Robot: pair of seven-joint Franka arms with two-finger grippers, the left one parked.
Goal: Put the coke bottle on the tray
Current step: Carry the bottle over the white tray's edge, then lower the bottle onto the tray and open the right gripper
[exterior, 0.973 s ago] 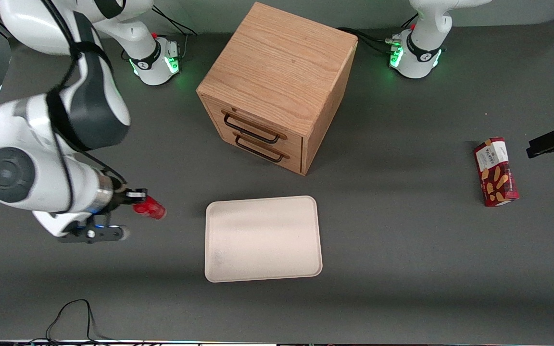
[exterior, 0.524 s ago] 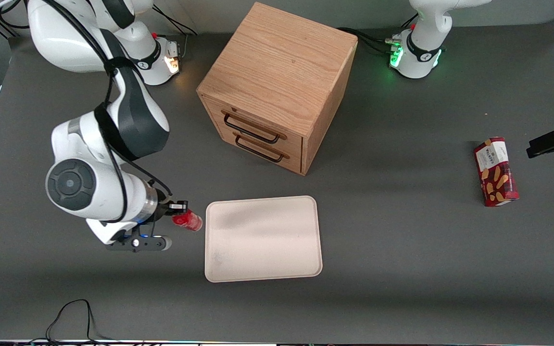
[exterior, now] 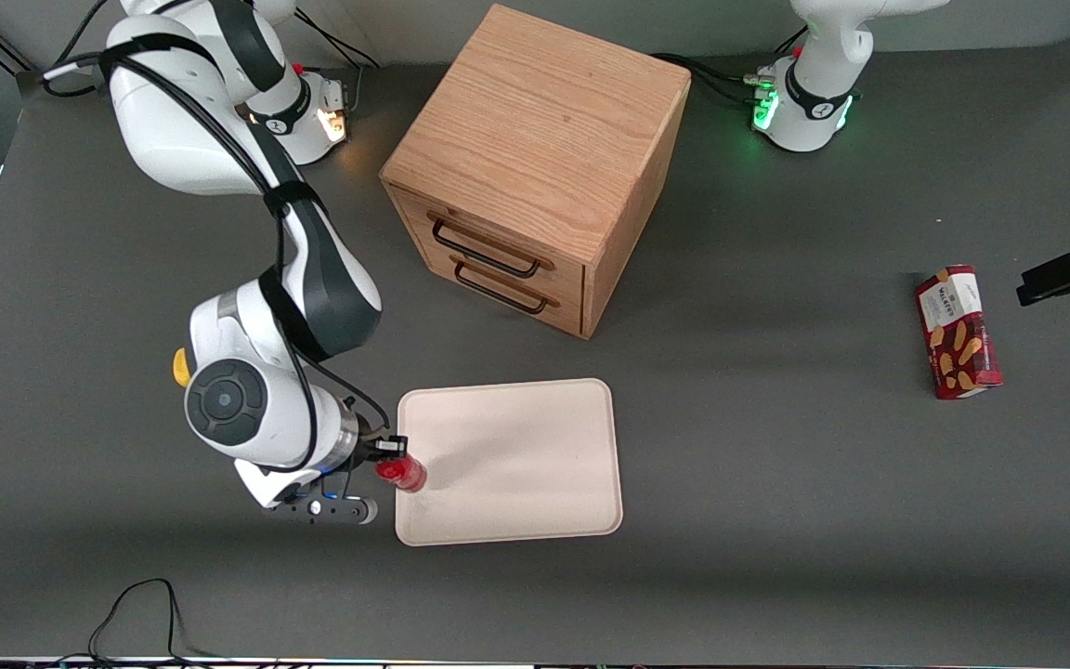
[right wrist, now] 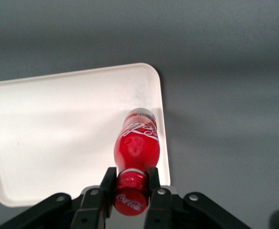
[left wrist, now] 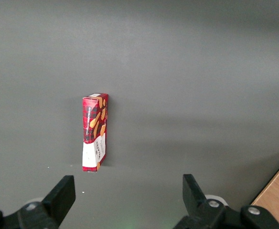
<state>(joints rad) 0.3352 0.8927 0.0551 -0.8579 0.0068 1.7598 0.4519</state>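
Gripping the coke bottle (right wrist: 137,141) by its neck just under the red cap (right wrist: 131,199), the right arm's gripper (exterior: 393,452) is hanging over the edge of the cream-white tray (exterior: 535,465) that faces the working arm's end of the table. Both fingers (right wrist: 108,182) are pressing against the neck, and the bottle's body is hanging down over the tray's surface near its rim. Farther from the front camera, the wooden two-drawer cabinet (exterior: 535,167) is standing, while a red biscuit box (exterior: 957,332) is lying toward the parked arm's end.

A robot lab; grey table (exterior: 776,520) with bolted arm bases (exterior: 804,116), loose cables (exterior: 140,604).
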